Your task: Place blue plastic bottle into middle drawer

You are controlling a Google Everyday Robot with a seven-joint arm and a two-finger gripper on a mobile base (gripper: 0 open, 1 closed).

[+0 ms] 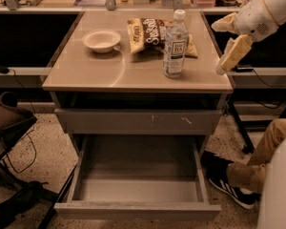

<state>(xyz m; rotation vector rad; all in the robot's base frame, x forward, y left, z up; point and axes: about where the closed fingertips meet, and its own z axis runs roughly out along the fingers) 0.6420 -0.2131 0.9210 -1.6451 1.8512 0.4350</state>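
Observation:
The blue plastic bottle [175,44] stands upright on the right half of the tan tabletop [109,73], white cap on, with a blue-and-white label. My gripper [218,49] hangs in the air just off the table's right edge, level with the bottle and apart from it. Its cream fingers [234,54] are spread open and hold nothing. The middle drawer [138,190] is pulled out wide below the table, and its deep grey tray is empty.
A white bowl [101,40] and a brown snack bag [148,32] lie behind the bottle. A shut drawer front with pale scratches [138,122] sits above the open one. A person's leg and shoe [238,182] are at the right, and a dark chair [9,123] at the left.

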